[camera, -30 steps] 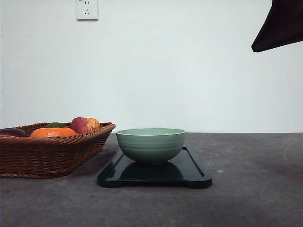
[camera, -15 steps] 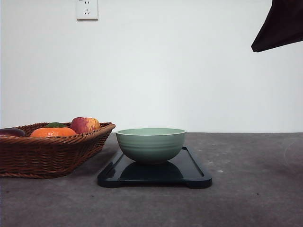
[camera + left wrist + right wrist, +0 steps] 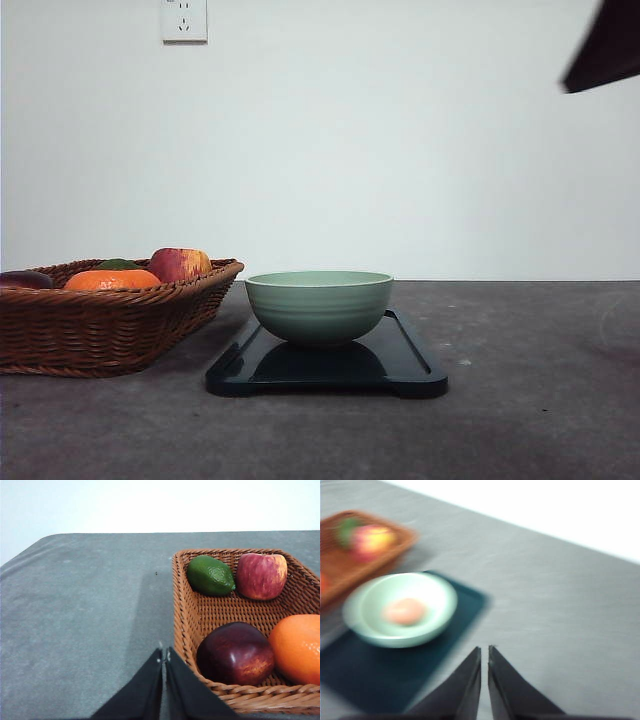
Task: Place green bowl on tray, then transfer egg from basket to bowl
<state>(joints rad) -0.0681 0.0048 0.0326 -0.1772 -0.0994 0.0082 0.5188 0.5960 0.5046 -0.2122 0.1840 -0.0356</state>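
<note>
Two steps: both look finished, judging from how things lie; the bowl is on the tray and the egg is inside the bowl.
Bowl (image 3: 319,306): it stands upright near the middle of the tray, so it has room on every side and cannot tip over the low rim.
Tray (image 3: 410,365): it lies flat on the table, just beside the basket, which keeps the way from basket to bowl short.
Egg (image 3: 404,611): a pale pink oval resting at the bottom of the bowl in the right wrist view; the picture is blurred, so I cannot tell more about its surface. The curved wall holds it from rolling.
Basket (image 3: 100,330): it sits to the left of the tray and contains a lime (image 3: 210,575), a red apple (image 3: 261,575), a dark apple (image 3: 235,653) and an orange (image 3: 297,648). I see no egg among them.
Left gripper (image 3: 164,655): fingers pressed together with nothing between, held above the table just outside the basket's edge, touching no fruit.
Right gripper (image 3: 484,652): also closed and empty, raised over the table beside the tray, apart from the bowl. The blur suggests the arm is moving.
Judgement: nothing remains to carry; the arms only need to stay clear of the bowl.
</note>
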